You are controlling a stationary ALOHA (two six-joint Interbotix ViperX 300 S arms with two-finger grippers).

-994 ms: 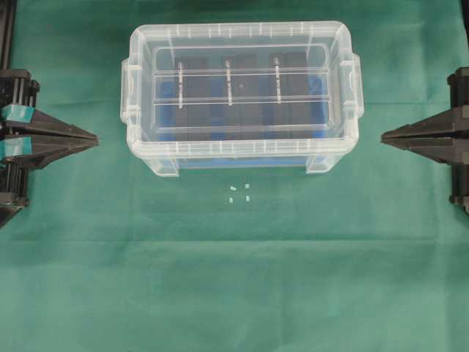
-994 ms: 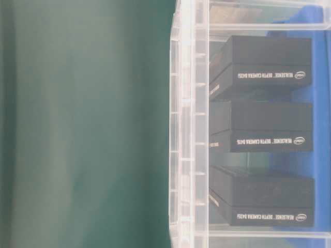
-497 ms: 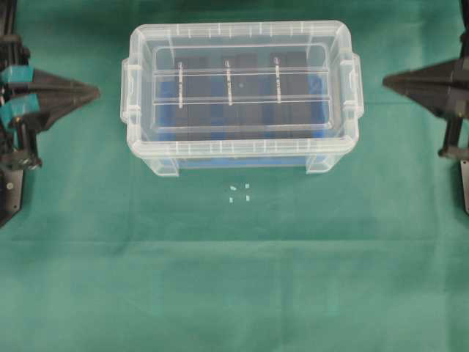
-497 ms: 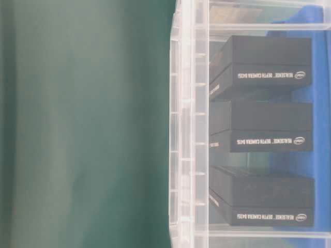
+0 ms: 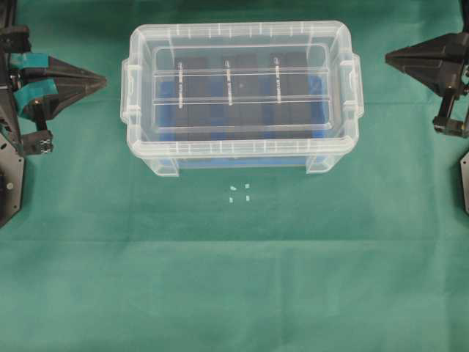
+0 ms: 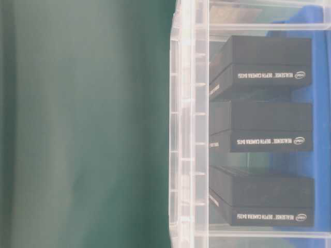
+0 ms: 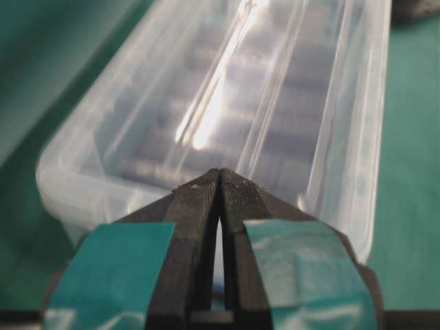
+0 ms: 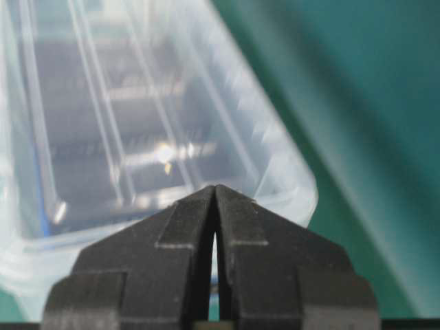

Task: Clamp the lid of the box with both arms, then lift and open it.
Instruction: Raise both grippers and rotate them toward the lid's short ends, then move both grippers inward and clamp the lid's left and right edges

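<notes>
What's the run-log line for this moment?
left gripper: shut, clear of clear plastic lid | right gripper: shut, clear | lid: on box

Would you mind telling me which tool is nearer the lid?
Left tool, though narrowly: it sits just off the lid's left end; the right tool sits slightly farther off its right end.

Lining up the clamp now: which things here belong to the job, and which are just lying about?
Job:
- lid, on the box
- box
- left tool, shut, off the box's left end
- right tool, shut, off its right end

Lying about:
- white bits on the cloth
- three black boxes inside, on a blue liner
</notes>
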